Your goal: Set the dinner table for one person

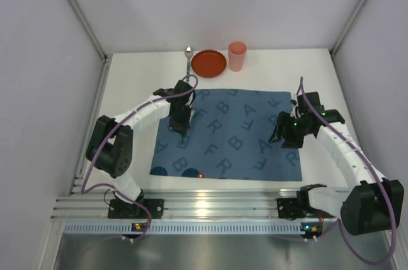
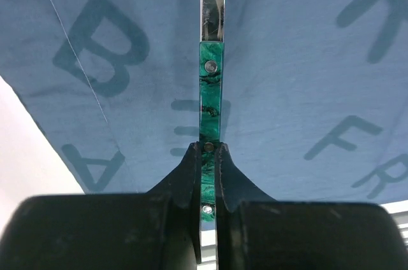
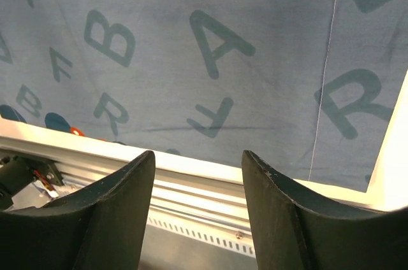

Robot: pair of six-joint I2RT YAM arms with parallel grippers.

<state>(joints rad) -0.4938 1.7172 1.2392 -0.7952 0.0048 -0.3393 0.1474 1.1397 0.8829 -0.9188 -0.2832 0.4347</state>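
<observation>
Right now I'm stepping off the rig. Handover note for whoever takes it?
Left hand: shut on the green-handled utensil, over the left part of the blue mat. Its working end is out of view, so I can't tell whether it is a knife or a fork.
Right hand: open and empty, above the mat's right side.
Red plate, pink cup and spoon are at the far edge of the table, off the mat.
Done: mat laid, utensil gripped.
Left: place the utensil, then bring over the plate, cup and spoon.
</observation>
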